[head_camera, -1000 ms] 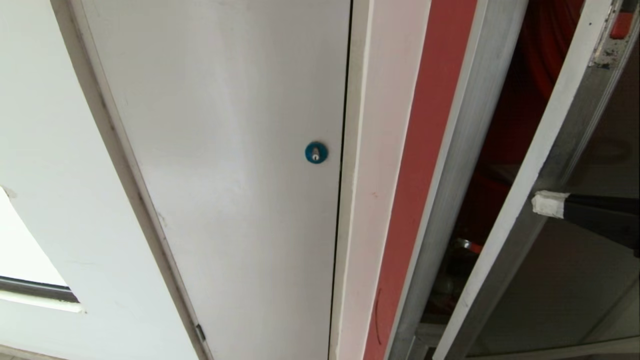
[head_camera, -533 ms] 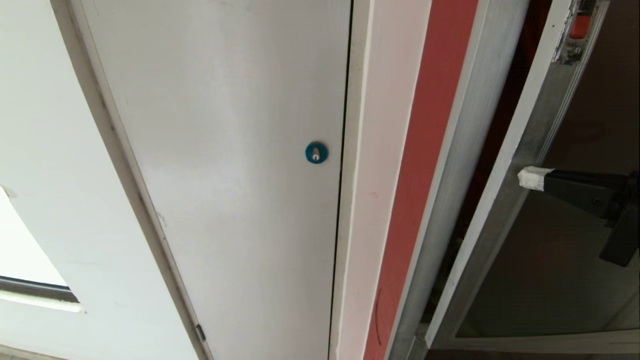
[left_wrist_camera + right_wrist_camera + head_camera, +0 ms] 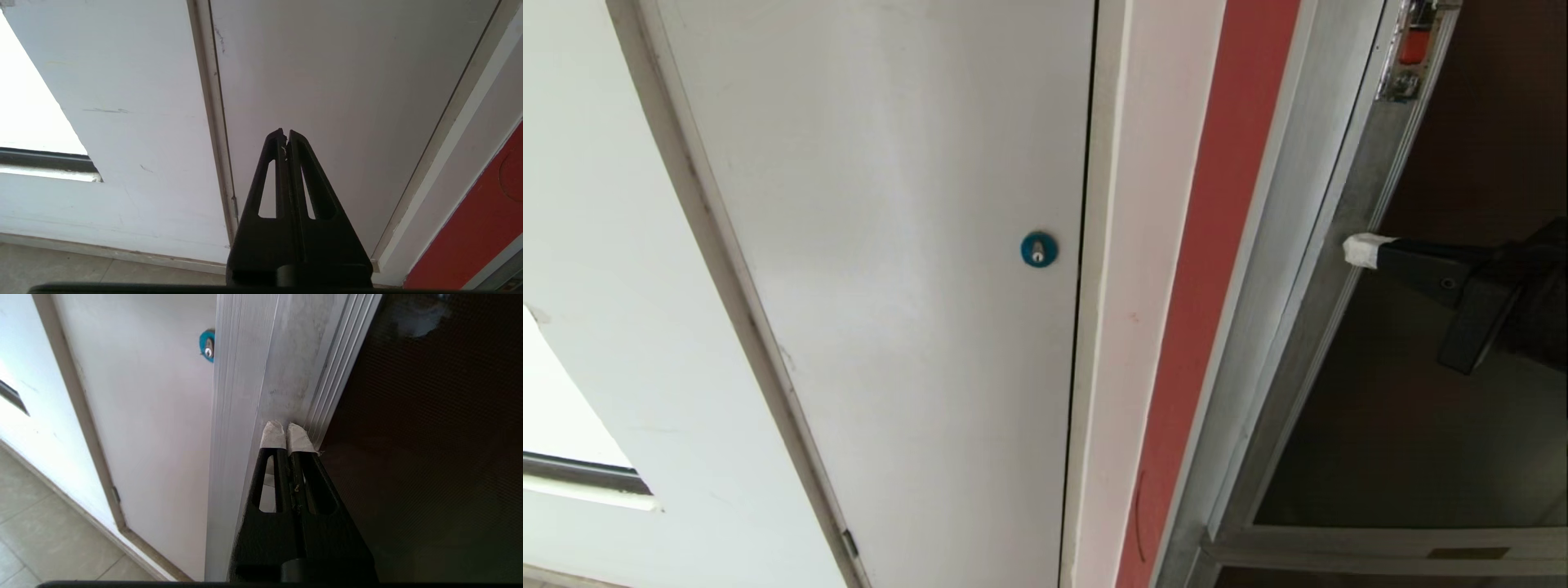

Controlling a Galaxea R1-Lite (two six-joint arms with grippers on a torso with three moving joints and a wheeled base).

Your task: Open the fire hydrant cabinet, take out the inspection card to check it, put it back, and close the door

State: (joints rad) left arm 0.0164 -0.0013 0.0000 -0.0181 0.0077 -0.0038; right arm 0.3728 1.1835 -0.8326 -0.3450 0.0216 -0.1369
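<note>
Pressing its white-taped fingertips (image 3: 282,437) against the brushed aluminium frame of the door (image 3: 1356,245), the right gripper (image 3: 1360,251) has its jaws clenched together on nothing — the two black fingers meet along their whole length in the right wrist view. It reaches in from the right, at mid-height of the dark tinted glass panel. The door lies nearly flush with the fire hydrant cabinet (image 3: 1282,229), only a thin dark seam showing between their frames; a small red latch (image 3: 1414,45) sits high on the door's edge. Beside the cabinet runs a red strip (image 3: 1217,269), then a white panel door (image 3: 890,286) with a round blue lock (image 3: 1039,249). The left gripper (image 3: 285,141), also clamped empty, hangs before that white door, near its hinge side.
</note>
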